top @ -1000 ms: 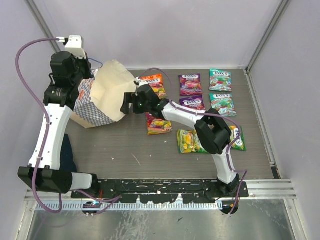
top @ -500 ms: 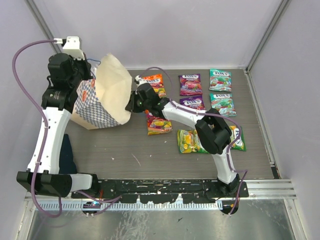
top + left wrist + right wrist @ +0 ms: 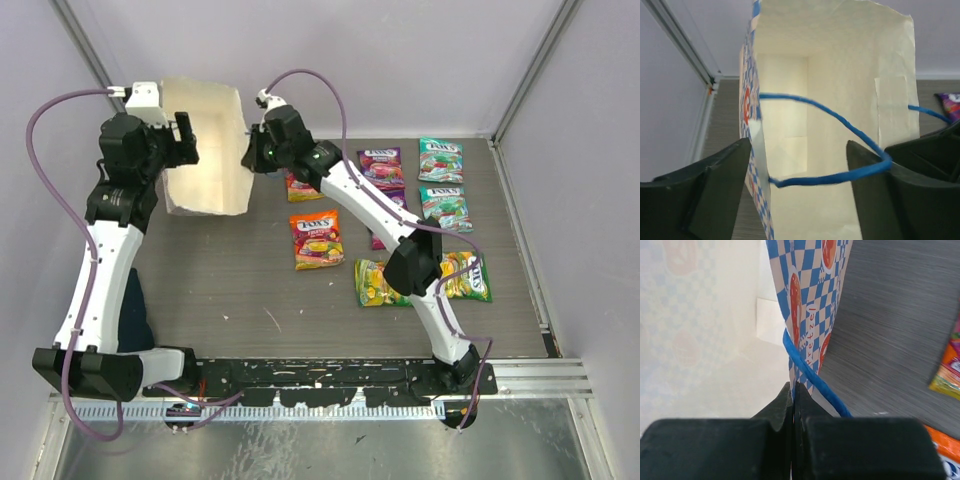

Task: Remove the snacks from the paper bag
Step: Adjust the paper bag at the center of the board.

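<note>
The paper bag [image 3: 210, 150] stands upright at the back left, mouth up. Its cream inside [image 3: 840, 75] shows no packets in the left wrist view. My left gripper [image 3: 187, 140] is open, its fingers [image 3: 695, 195] either side of the bag's left wall, and a blue cord handle [image 3: 830, 177] lies across the right finger. My right gripper [image 3: 252, 154] is shut on the bag's right rim, pinching the checkered wall [image 3: 810, 300]. Several snacks lie on the table to the right: orange [image 3: 316, 238], purple [image 3: 381, 168], teal [image 3: 440, 158] and yellow-green [image 3: 375, 282].
A dark blue cloth [image 3: 135, 310] lies at the table's left edge beside the left arm. The right arm stretches over some packets near the middle back. Metal frame posts and grey walls close in the back and sides.
The bag went from tipped on its side to upright and farther back. The right gripper shut on its right rim and rose. The left gripper let go and opened.
</note>
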Tool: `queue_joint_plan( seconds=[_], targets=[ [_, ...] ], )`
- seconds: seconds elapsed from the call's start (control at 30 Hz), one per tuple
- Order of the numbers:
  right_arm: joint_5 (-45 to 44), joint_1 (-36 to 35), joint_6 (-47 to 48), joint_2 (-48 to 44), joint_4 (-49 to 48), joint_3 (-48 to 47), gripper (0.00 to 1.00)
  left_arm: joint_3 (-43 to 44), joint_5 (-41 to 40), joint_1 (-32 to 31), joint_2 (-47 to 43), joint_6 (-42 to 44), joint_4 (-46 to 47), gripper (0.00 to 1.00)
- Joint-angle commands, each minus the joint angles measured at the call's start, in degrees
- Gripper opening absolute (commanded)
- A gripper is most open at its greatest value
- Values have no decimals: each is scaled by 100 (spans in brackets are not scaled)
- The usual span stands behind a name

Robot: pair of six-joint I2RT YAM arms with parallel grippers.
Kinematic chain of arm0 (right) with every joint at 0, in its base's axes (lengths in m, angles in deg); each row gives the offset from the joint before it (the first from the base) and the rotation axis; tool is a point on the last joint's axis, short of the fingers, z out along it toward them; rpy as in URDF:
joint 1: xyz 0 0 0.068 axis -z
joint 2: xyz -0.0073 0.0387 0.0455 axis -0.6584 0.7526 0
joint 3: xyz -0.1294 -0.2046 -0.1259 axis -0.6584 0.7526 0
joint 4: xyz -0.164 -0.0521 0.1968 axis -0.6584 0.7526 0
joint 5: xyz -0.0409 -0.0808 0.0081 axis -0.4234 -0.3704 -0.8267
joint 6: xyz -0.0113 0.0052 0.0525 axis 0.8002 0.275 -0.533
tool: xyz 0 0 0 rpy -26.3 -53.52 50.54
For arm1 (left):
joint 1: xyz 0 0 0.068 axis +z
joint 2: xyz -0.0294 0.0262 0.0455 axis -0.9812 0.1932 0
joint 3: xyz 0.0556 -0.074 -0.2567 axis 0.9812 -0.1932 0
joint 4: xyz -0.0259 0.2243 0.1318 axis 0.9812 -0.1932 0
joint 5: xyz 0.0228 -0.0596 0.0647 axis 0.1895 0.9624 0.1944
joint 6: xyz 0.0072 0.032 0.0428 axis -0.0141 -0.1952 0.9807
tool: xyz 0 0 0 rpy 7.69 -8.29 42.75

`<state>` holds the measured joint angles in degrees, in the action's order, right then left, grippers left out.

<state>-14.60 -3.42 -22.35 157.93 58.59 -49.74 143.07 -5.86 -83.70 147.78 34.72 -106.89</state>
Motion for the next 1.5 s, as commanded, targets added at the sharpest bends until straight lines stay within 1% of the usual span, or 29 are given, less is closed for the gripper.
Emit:
queue_joint_plan(
  seconds=[0.0,0.03,0.1,0.43,0.6,0.73,0.8,0.87,1.17,1.3,1.47],
  targets=[
    [-166,174,215,-69,747,-115,3,-39,-225,35,-53,-103,281,94],
    [-183,199,209,-117,729,-37,3,-48,-209,35,-66,-131,269,99],
    [-171,246,191,-145,733,7,3,-80,-182,35,-93,-184,248,98],
    [-23,348,276,-183,804,87,5,-387,-183,36,-222,-188,54,98],
    [105,368,328,-209,809,108,6,-449,-18,31,-24,-210,-90,98],
    [165,366,348,-188,826,121,6,-532,-42,36,97,-189,-95,98],
    [174,372,359,-181,840,126,6,-524,-60,35,311,-169,-91,98],
    [190,377,362,-175,848,120,6,-488,-63,36,432,-143,-124,100],
    [287,372,347,-193,833,233,6,-510,-128,35,765,-90,-91,95],
    [304,375,335,-178,802,250,9,-523,-285,35,923,-32,-53,92],
    [332,377,318,-185,791,247,10,-456,-394,36,1024,31,-26,91]
  ],
)
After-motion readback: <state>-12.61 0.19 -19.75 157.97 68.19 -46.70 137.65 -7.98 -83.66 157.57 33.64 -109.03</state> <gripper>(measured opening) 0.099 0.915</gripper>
